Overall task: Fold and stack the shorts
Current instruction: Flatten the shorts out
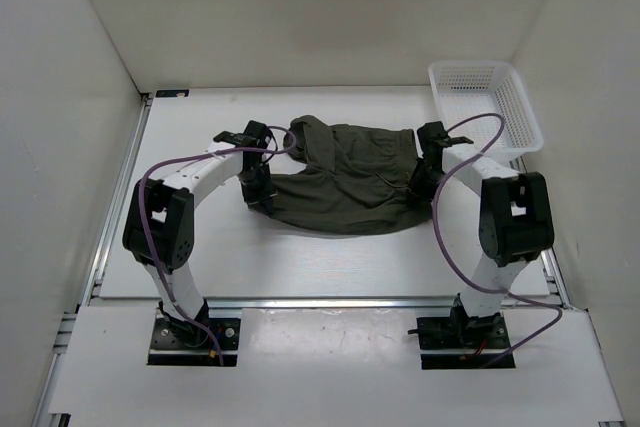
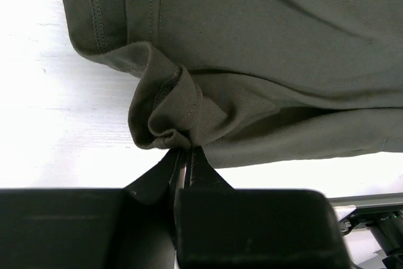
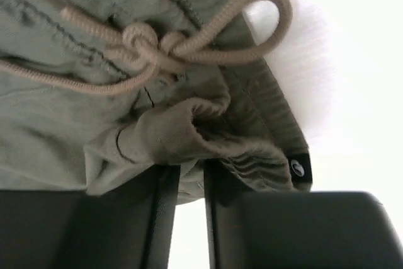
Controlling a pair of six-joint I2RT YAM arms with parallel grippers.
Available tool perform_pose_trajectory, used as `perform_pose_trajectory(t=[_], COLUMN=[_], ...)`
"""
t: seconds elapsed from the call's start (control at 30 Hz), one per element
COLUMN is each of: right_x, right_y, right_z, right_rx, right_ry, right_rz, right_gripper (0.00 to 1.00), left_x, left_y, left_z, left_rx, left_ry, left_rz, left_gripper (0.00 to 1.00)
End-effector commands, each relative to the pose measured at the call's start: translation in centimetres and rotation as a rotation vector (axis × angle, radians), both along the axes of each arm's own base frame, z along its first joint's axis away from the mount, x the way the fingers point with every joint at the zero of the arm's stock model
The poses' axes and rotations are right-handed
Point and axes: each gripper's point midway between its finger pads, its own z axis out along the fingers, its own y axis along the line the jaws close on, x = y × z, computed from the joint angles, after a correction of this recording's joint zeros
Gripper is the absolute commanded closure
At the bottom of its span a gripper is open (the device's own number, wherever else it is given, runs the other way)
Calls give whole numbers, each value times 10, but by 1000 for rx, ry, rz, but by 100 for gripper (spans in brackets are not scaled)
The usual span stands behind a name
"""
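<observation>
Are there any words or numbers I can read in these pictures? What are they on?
No text can be read in any view.
Black tag at the edge of the shorts: one tiny pale round mark, too small to read.
White basket: no label showing.

Olive shorts (image 1: 350,182) rumpled, spread wide; tan drawstring (image 3: 145,45) knotted.
</observation>
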Motion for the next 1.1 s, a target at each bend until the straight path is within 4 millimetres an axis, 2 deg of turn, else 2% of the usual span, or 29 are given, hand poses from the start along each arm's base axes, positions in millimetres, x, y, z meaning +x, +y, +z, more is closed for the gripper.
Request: perform_pose_trajectory(t=[0.0, 0.07, 0.1, 0.23, 0.3, 0.4, 0.43, 0.5, 0.53, 0.67, 0.87, 0.9, 1.0, 1.03, 1.07], right_x=[6, -1, -3, -23, -45, -59, -72, -74, -81, -80, -60, -61, -47, -51, -45], right_y=[-9, -15, -17, -25, -23, -15, -14, -7, -8, -10, -12, -12, -13, -14, -13], right_z=[45, 58, 76, 87, 75, 61, 46, 38, 28, 12, 8, 5, 0, -10, -11], right_rx=[-32, -45, -39, -45, -17, 47, 63, 107, 105, 94, 77, 73, 52, 42, 44], right_ry=[-148, -191, -250, -281, -236, -228, -190, -199, -178, -183, -227, -213, -230, -195, -202], right_rz=[-12, -32, -46, -79, -91, -101, -119, -115, -126, -140, -149, -149, -158, -158, -158], right_gripper=[69, 51, 45, 42, 42, 39, 37, 36, 36, 36, 36, 36, 36, 36, 36], left_x=[12, 10, 10, 10, 10, 10, 10, 10, 10, 8, 6, 6, 4, 4, 4], left_y=[-3, -6, -6, -6, -6, -6, -6, -6, -6, -4, -3, -3, -2, -2, -2], left_z=[12, 12, 12, 12, 12, 12, 12, 12, 12, 10, 7, 7, 8, 8, 8], left_rx=[-2, -2, -2, -4, -4, -4, -4, -4, -4, 8, 10, 10, 10, 10, 10], left_ry=[-58, -58, -58, -57, -57, -57, -57, -57, -57, -52, -42, -42, -42, -42, -42], left_rz=[-12, -21, -21, -12, -12, -12, -12, -12, -12, -10, -2, -2, -2, -2, -2], left_gripper=[90, 90, 90, 90, 90, 90, 90, 90, 90, 90, 90, 90, 90, 90, 90])
